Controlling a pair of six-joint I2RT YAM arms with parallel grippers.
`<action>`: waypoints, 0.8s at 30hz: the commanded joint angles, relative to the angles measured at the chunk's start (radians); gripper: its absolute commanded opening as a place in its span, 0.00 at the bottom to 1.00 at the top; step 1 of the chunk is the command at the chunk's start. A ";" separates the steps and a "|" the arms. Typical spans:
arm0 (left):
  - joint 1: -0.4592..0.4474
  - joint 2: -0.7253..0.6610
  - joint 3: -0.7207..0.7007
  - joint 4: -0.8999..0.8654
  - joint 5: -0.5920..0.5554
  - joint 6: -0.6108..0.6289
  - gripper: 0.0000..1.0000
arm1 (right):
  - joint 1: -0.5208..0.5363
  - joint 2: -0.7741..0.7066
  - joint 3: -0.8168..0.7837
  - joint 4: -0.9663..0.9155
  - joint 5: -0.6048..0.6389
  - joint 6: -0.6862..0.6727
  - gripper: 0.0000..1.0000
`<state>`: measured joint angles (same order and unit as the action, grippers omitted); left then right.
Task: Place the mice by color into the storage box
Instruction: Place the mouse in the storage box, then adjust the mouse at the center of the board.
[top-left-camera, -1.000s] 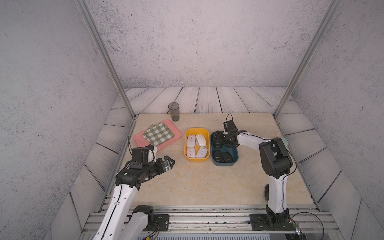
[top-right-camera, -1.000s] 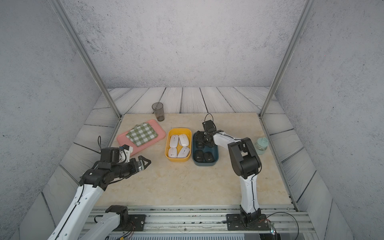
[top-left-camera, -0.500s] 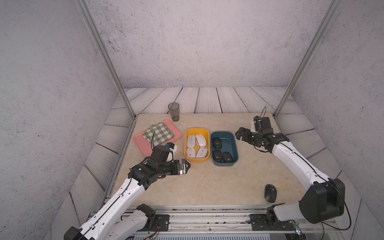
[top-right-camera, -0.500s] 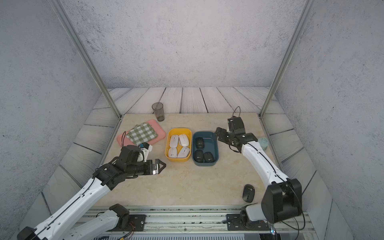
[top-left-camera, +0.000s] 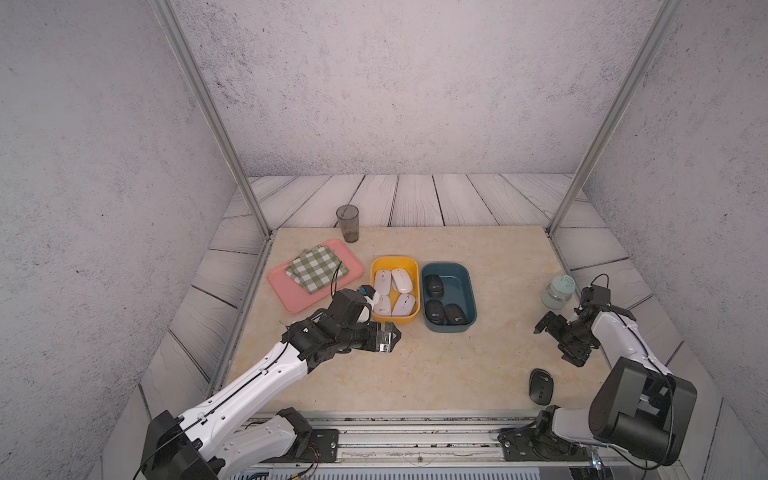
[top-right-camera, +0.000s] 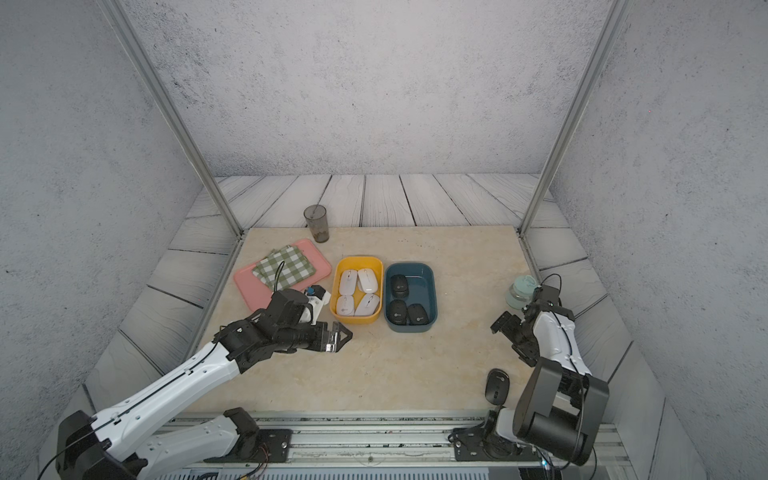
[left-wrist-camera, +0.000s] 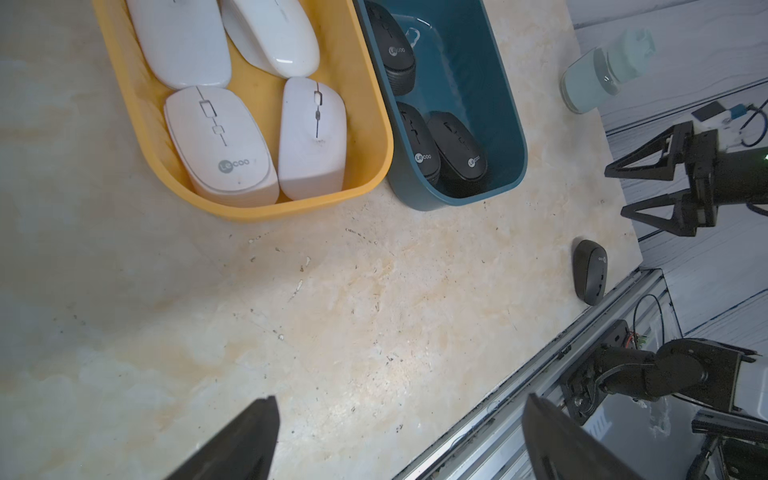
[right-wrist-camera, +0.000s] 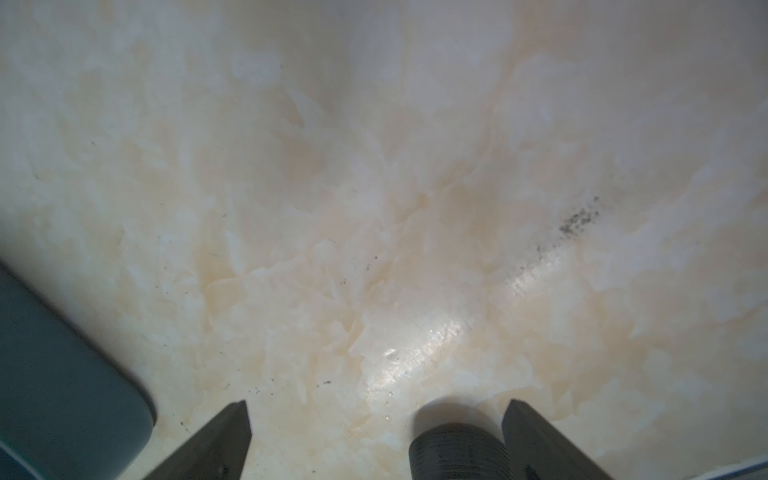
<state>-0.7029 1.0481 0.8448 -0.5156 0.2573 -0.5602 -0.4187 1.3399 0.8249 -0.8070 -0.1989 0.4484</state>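
Several white mice lie in the yellow storage box. Three black mice lie in the dark blue storage box beside it. One more black mouse rests on the table near the front right edge. My left gripper hovers open and empty just in front of the yellow box. My right gripper is open above the table just behind the loose mouse. In the right wrist view the mouse's ridged end shows between the fingers.
A pink tray with a green checked cloth lies at the left. A dark cup stands at the back. A pale green jar stands at the right edge, close behind my right arm. The metal rail runs along the front.
My right arm has swung from over the blue box out to the front right, uncovering the loose black mouse. My left arm has reached in toward the front of the yellow box.
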 joint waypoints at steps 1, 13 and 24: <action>-0.004 -0.015 -0.012 0.026 -0.003 0.017 0.98 | -0.009 0.022 -0.058 -0.013 -0.065 0.019 0.99; -0.004 -0.045 -0.091 0.081 0.028 -0.009 0.98 | 0.064 -0.050 -0.207 -0.002 -0.114 0.136 0.99; -0.004 -0.053 -0.098 0.092 0.025 -0.025 0.98 | 0.209 -0.063 -0.257 0.061 -0.176 0.262 0.99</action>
<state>-0.7029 1.0100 0.7582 -0.4370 0.2771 -0.5770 -0.2596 1.2819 0.6117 -0.7799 -0.3229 0.6353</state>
